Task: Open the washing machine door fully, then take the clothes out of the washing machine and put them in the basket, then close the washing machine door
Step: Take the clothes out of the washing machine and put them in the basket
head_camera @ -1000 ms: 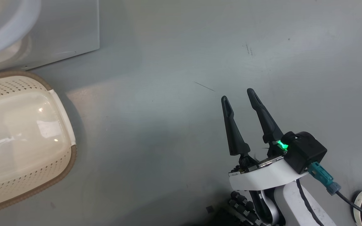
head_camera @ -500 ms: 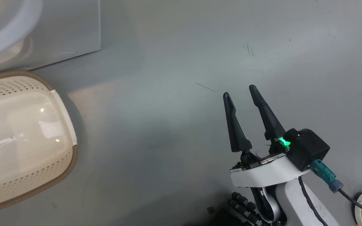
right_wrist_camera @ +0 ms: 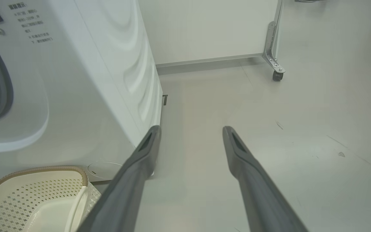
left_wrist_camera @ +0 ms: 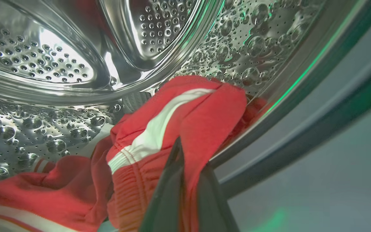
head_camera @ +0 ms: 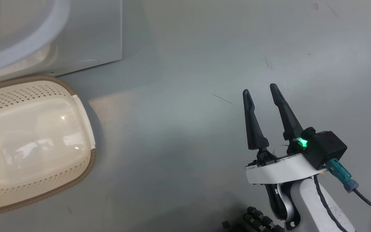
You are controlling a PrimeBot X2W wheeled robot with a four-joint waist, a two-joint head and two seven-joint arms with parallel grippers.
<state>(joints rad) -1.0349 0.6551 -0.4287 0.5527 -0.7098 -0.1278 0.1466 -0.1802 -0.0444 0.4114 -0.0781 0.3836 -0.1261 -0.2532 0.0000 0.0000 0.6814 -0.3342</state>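
– Two pincers, two very different jobs! The left pincer (left_wrist_camera: 190, 161) is at the drum's mouth, shut tight on a fold of the red clothes (left_wrist_camera: 159, 129), cloth squeezed between its fingers.
– Thin bite, that, just by the white stripe. I'd draw back slowly and lift, so the fold clears the drum's lip instead of dragging over it.
– More red lies low in the drum. It could trail along or snag.
– So no yanking. The basket (head_camera: 18, 93) sits empty on the floor (head_camera: 188, 145), right in front of the machine (head_camera: 85, 32). Short carry: out, down, release over its middle.
– And the right pincer (head_camera: 260, 89)?
– Fingers apart, holding nothing, above the floor, well away from the basket.
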